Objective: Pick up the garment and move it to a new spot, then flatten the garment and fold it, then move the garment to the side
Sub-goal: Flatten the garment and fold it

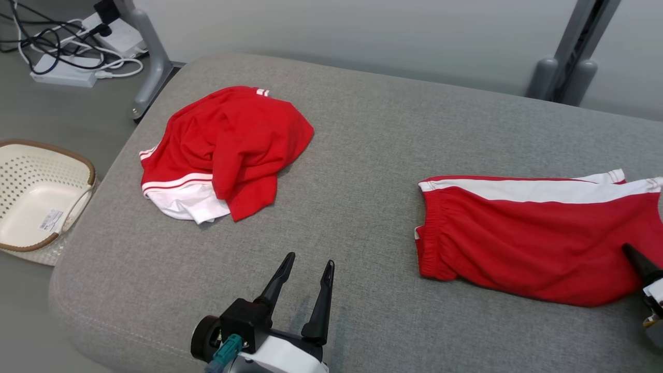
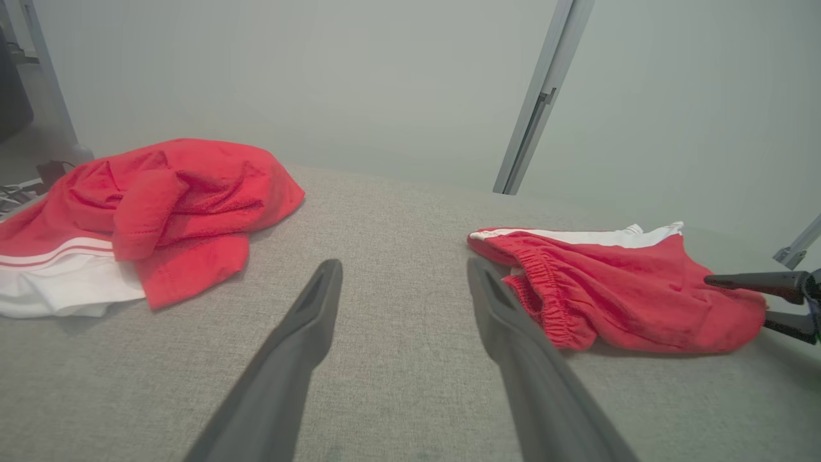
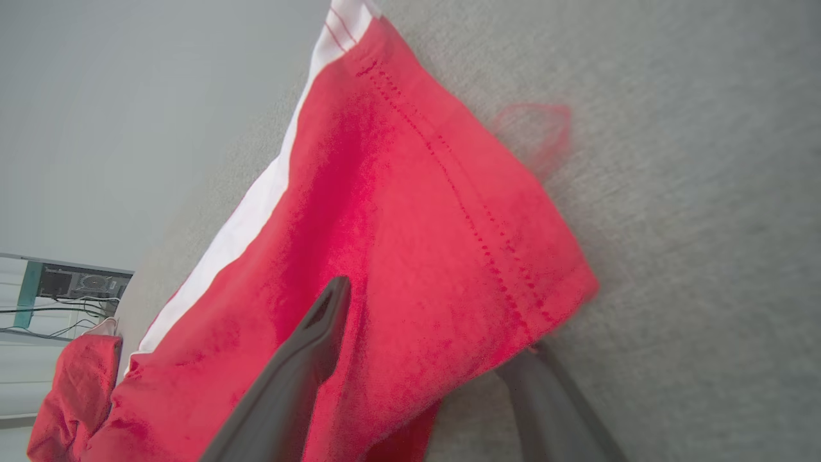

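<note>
A pair of red shorts (image 1: 533,243) with a white side stripe lies spread at the right of the grey padded surface (image 1: 362,155). My right gripper (image 1: 639,264) is at the shorts' near right end. In the right wrist view it (image 3: 436,317) is open: one finger lies over the red fabric (image 3: 410,244) and the other is at the hem's edge, partly under it. A second red and white garment (image 1: 222,150) sits crumpled at the left. My left gripper (image 1: 308,264) hovers open and holding nothing over bare cushion between the two garments (image 2: 160,205) (image 2: 616,301).
A white perforated basket (image 1: 36,197) stands on the floor beside the cushion's left edge. Cables and a power strip (image 1: 67,72) lie at the far left. Grey frame legs (image 1: 150,62) (image 1: 570,62) rise behind the cushion, against a pale wall.
</note>
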Robot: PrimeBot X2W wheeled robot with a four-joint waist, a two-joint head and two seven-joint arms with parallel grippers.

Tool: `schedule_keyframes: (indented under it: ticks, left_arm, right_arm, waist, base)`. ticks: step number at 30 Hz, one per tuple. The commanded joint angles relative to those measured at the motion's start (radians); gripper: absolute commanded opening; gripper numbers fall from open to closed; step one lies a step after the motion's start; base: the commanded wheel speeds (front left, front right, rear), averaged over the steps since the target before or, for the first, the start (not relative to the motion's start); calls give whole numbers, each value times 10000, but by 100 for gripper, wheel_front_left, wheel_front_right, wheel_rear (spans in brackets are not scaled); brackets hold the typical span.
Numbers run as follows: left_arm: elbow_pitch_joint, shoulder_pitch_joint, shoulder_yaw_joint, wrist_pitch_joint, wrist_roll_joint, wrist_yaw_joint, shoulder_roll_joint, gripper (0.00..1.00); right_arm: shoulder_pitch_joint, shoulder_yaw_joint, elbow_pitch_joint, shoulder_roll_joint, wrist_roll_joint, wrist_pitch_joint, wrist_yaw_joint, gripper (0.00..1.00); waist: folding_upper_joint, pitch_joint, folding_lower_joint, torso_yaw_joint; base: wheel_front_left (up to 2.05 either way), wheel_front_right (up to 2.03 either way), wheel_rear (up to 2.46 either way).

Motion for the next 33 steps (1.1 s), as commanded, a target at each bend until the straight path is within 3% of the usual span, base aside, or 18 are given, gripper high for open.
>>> schedule_keyframes:
  ticks: [1,8,9,11,12,22,33]
  left_arm:
    - [-60,-127,-34,-32,-55,68,46,100]
    - [-227,-264,-250,-32,-73,196,46,100]
    - [-234,-266,-274,-32,-74,187,46,100]
    - [-234,-278,-301,-32,-78,209,46,100]
    - [-225,-281,-307,-32,-88,210,46,100]
    - [-9,-130,-120,-32,-199,38,47,100]
    - [295,75,222,-32,-292,-289,47,100]
  right_arm:
    - [2,214,137,114,-41,212,-3,100]
    - [-233,574,352,105,-58,53,-4,100]
    - [-272,607,355,94,-56,-13,-4,92]
    - [-339,664,309,51,-52,-162,-4,4]
    - [-366,697,237,22,-65,-269,-3,0]
    - [-26,965,-332,-122,228,-1683,-1,0]
    - [624,1197,-128,-27,589,-2200,-1,0]
  waist:
    - [-1,138,0,159]
    - [-1,215,0,343]
    - [-1,216,0,350]
    - [-1,217,0,351]
    - [-1,212,0,349]
    - [-1,-197,0,75]
    - [-1,-933,0,-530]
  base:
    - [0,0,0]
    - [0,0,0]
    - [0,0,0]
    - [0,0,0]
    - [0,0,0]
    - [0,0,0]
    - [0,0,0]
